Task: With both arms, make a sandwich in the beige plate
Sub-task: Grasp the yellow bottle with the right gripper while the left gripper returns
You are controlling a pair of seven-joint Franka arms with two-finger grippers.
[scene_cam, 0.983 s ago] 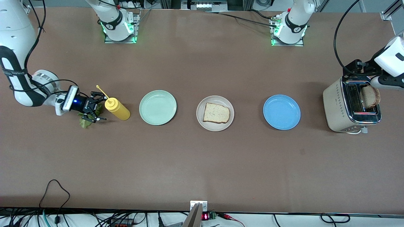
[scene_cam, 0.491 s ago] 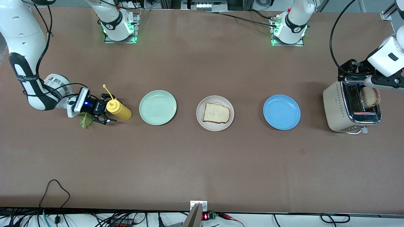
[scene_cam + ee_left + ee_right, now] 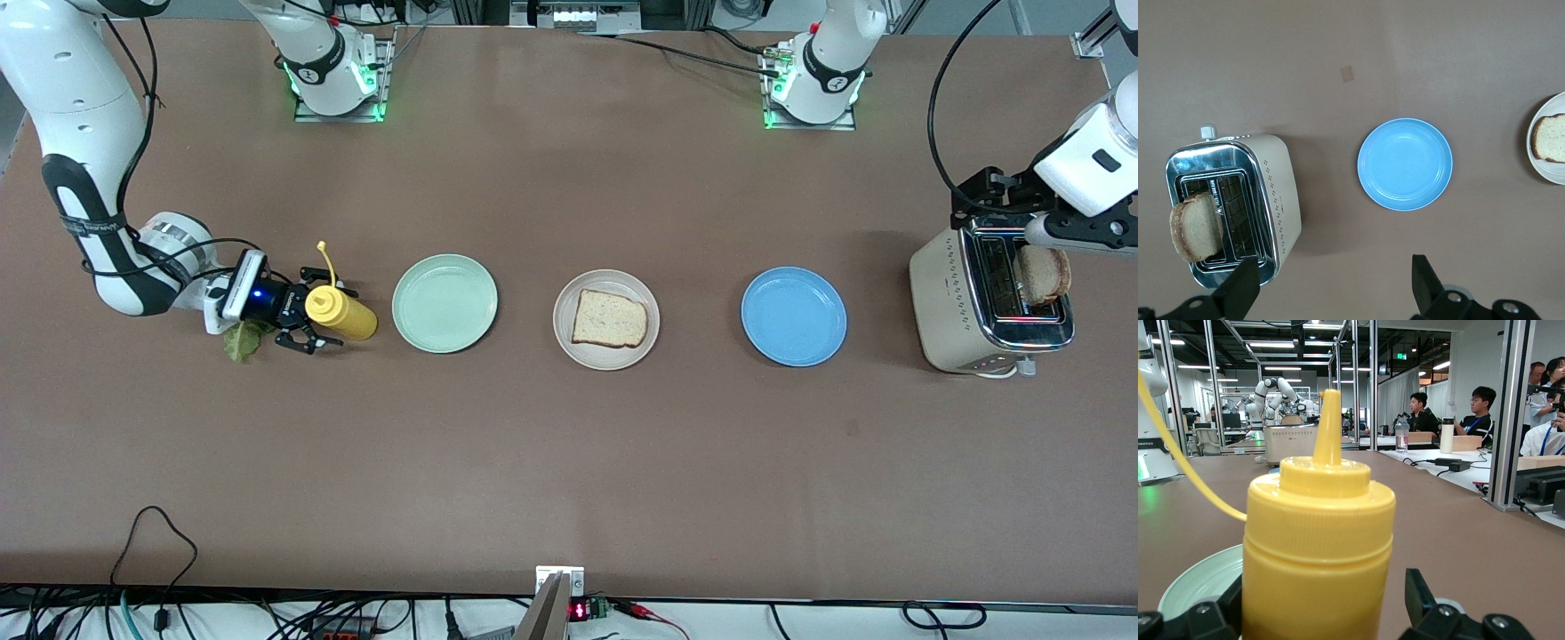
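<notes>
The beige plate [image 3: 606, 354] lies mid-table with one bread slice [image 3: 609, 318] on it. A second slice [image 3: 1045, 273] stands in the toaster [image 3: 951, 302] at the left arm's end. My left gripper [image 3: 1000, 206] hovers open over the toaster's edge, empty [image 3: 1331, 287]; the left wrist view shows the toaster [image 3: 1271, 193], its slice [image 3: 1197, 227] and the beige plate [image 3: 1555, 163]. A green lettuce leaf [image 3: 240, 340] lies at the right arm's end. My right gripper [image 3: 324, 311] is open, held level, its jaws on either side of a yellow squeeze bottle [image 3: 351, 318].
A mint green plate [image 3: 444, 303] sits between the bottle and the beige plate. A blue plate [image 3: 794, 316] [image 3: 1405, 164] lies between the beige plate and the toaster. In the right wrist view the yellow bottle [image 3: 1318, 547] fills the space at my right gripper [image 3: 1325, 593].
My right gripper has slid off the lettuce leaf toward the mint plate and now straddles the yellow bottle. The left gripper shifted slightly sideways over the toaster, then held.
</notes>
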